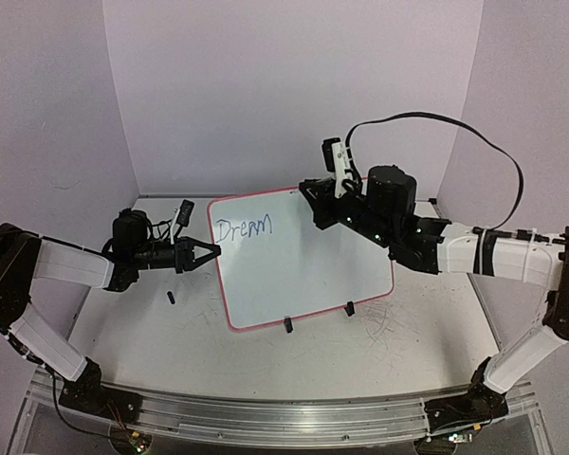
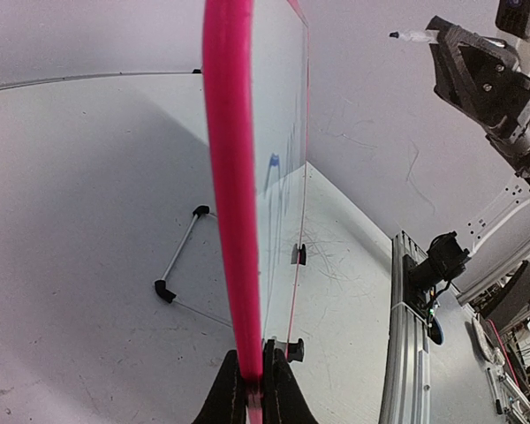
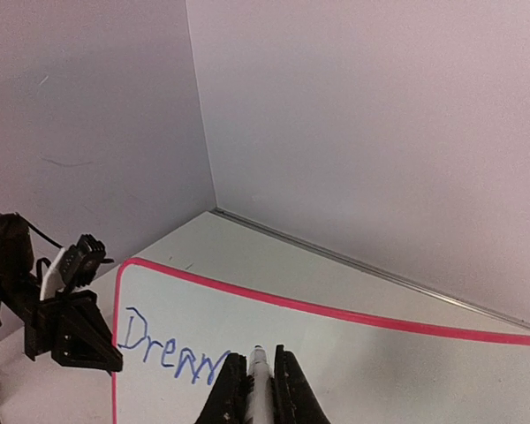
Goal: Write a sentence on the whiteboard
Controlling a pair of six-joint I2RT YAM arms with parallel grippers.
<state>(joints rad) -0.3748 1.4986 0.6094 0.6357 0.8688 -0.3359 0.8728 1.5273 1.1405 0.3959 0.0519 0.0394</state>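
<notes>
Pinching whiteboard (image 1: 303,270) left rim w/ L gripper (image 1: 210,254); R gripper (image 3: 258,362) clamps marker (image 2: 413,36), tip by blue "Dream" (image 1: 245,227).

Left arm (image 1: 71,265), right arm (image 1: 512,254): white links, black joints. Left gripper (image 1: 213,253), right gripper (image 1: 311,199) black. Black cable (image 1: 427,117) arcs over right arm.

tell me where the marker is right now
In the right wrist view the marker sits clamped in the right gripper, bottom centre, its tip pointing at the whiteboard just right of the blue word Dream.
</notes>
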